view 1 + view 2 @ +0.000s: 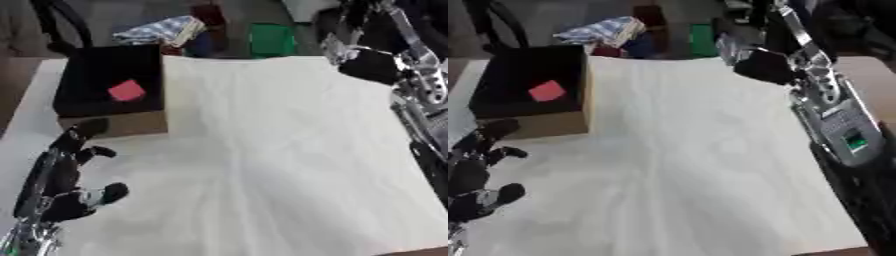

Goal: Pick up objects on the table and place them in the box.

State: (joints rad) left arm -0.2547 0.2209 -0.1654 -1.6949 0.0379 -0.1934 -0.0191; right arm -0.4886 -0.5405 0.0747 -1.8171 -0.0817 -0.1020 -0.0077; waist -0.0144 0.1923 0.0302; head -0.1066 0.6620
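A red block (127, 91) lay inside the box (112, 125); the left hand (66, 185) hovered spread over the counter (280, 165), while the right hand was raised above it.

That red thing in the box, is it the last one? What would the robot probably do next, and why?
Probably bring the raised right hand back down to rest. The red block already lies inside the box, and I see nothing else lying on the white table. The left hand hovers open at the lower left, holding nothing.
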